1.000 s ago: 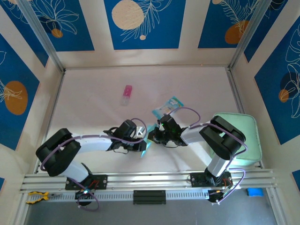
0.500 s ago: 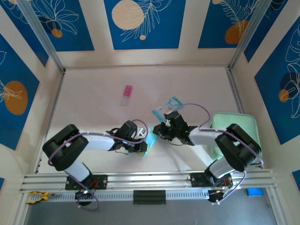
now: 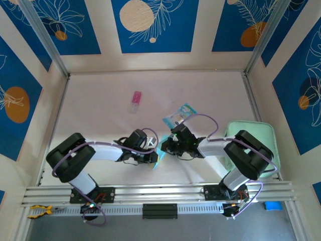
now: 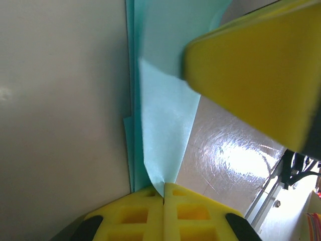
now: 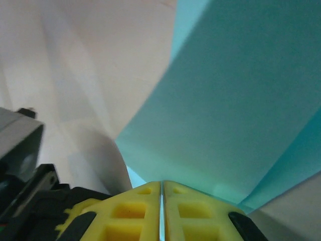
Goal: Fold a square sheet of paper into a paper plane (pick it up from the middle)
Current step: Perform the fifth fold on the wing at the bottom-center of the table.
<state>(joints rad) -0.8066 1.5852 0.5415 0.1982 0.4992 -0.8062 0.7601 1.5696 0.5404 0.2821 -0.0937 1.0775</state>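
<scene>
The square sheet of paper is light blue, folded narrow with creases, and hangs between my two grippers near the table's front middle. My left gripper is shut on one pointed edge of it; in the left wrist view its yellow pads meet with the paper pinched at the seam. My right gripper faces it from the right, slightly open at the sheet's other side, where a sliver of paper shows between the pads. Whether the folds make the paper plane's dart shape I cannot tell.
A teal-and-clear packet lies just behind the right gripper. A small pink object sits further back left. A mint-green bin rests at the right edge. The metal rail runs along the near edge.
The left arm's elbow has swung right. The right gripper drew back a little to the right, then returned to the paper. The paper stays between the two grippers.
</scene>
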